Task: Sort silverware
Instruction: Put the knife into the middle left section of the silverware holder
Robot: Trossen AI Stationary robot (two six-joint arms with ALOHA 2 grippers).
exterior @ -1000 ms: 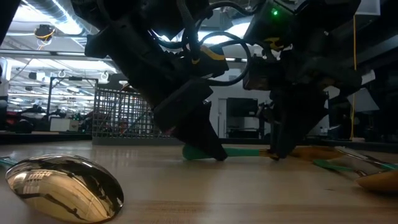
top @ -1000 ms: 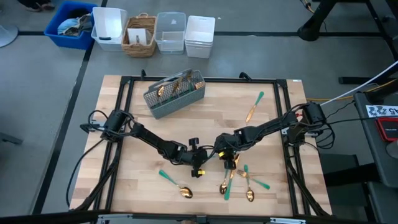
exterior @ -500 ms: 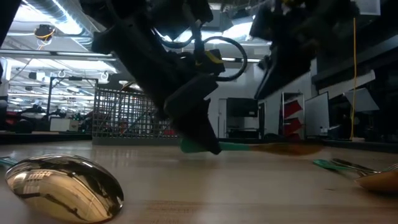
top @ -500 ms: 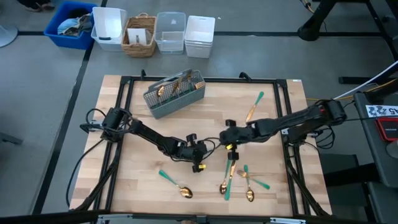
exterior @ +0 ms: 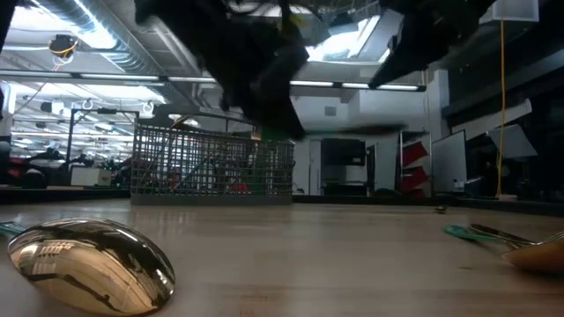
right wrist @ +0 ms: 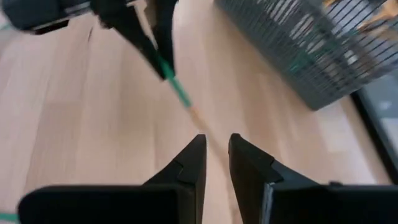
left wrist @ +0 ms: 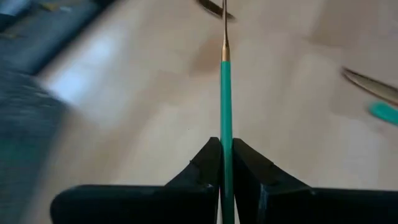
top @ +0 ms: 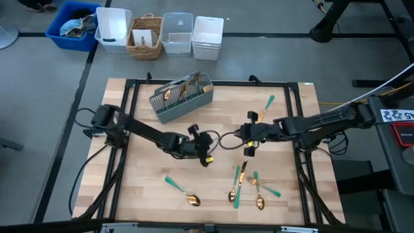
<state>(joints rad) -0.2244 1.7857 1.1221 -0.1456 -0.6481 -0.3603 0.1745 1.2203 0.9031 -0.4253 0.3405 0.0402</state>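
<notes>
Stretching mid-table, left end effector clamped on teal utensil, right end effector slightly apart.

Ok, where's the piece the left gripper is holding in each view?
High view: at the left gripper, mid-table; the held piece is too slim to make out.
Low view: possibly a green sliver under the dark arm.
Left wrist view: centre, teal handle clamped.
Right wrist view: upper left of centre.
Landmark: grey mesh caddy.
</notes>
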